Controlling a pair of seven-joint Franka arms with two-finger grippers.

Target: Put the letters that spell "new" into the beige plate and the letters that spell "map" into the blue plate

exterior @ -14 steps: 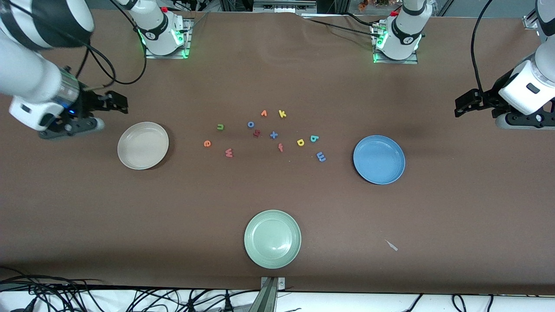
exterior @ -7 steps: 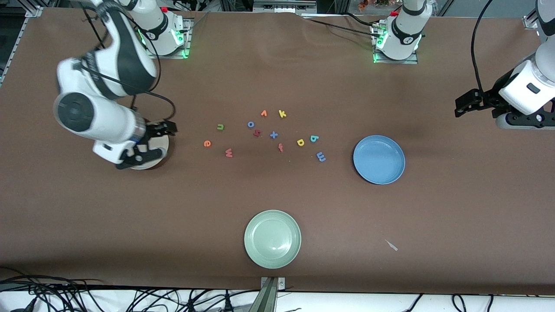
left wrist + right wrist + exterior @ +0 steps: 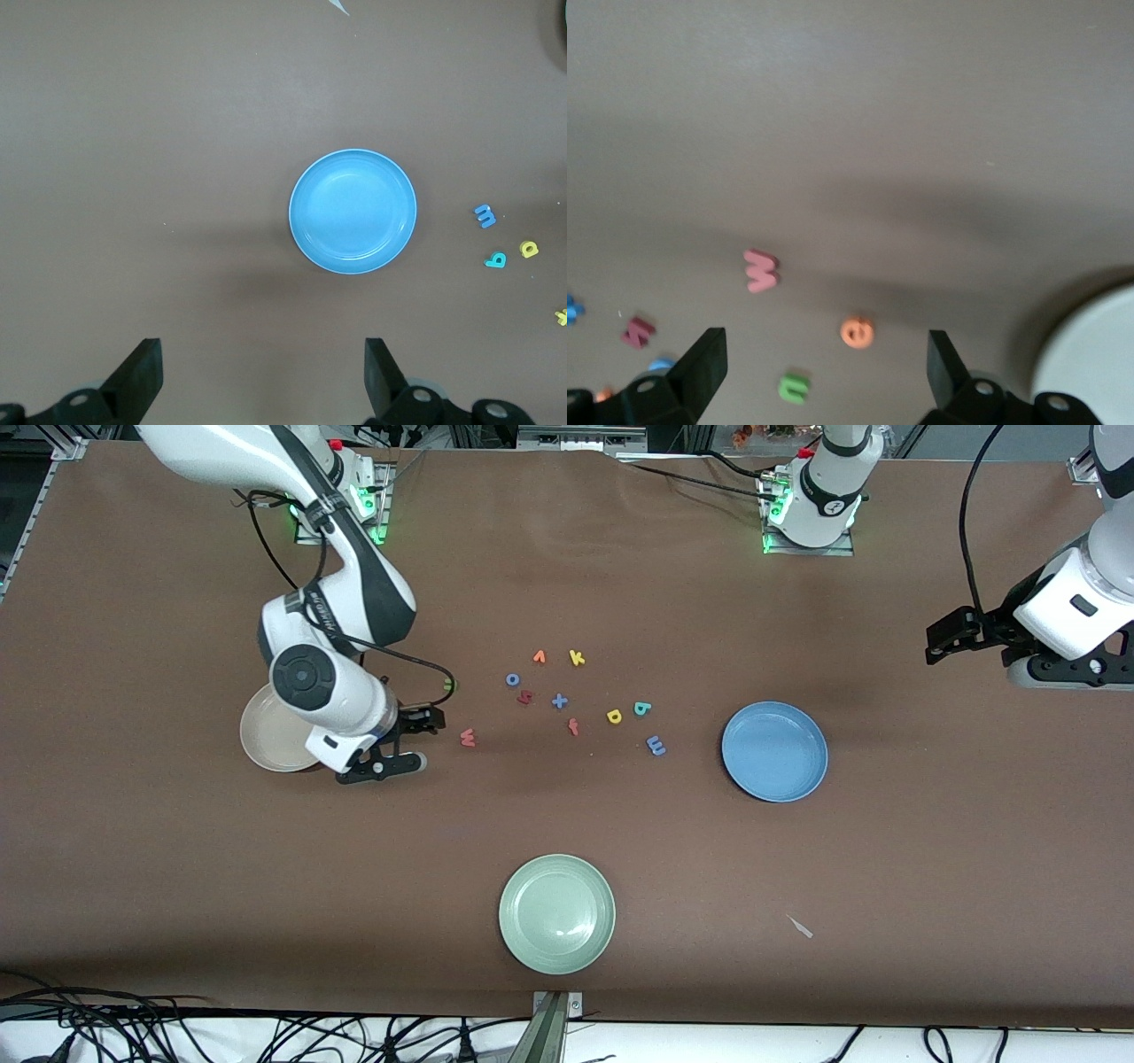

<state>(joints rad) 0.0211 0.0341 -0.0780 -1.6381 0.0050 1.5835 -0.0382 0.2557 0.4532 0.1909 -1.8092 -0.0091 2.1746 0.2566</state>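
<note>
My right gripper (image 3: 428, 742) hangs open over the table between the beige plate (image 3: 266, 737) and the pinkish-red w (image 3: 468, 737), hiding the orange e in the front view. In the right wrist view the orange e (image 3: 856, 332) and green n (image 3: 794, 386) lie on the table between the open fingers of my right gripper (image 3: 824, 363), with the w (image 3: 760, 270) and the beige plate (image 3: 1090, 363) to either side. The blue plate (image 3: 774, 751) has the blue m (image 3: 656, 745), teal p (image 3: 642, 708) and yellow a (image 3: 614, 716) beside it. My left gripper (image 3: 973, 659) waits open at its end of the table.
A pale green plate (image 3: 556, 913) sits nearest the front camera. Other letters lie mid-table: orange v (image 3: 539, 657), yellow k (image 3: 577, 658), blue o (image 3: 512, 679), blue x (image 3: 559, 701), red f (image 3: 573, 727). A white scrap (image 3: 800, 926) lies nearer the camera than the blue plate.
My right arm swung from its end of the table across the beige plate to above the orange e, staying open. The left arm barely moved.
</note>
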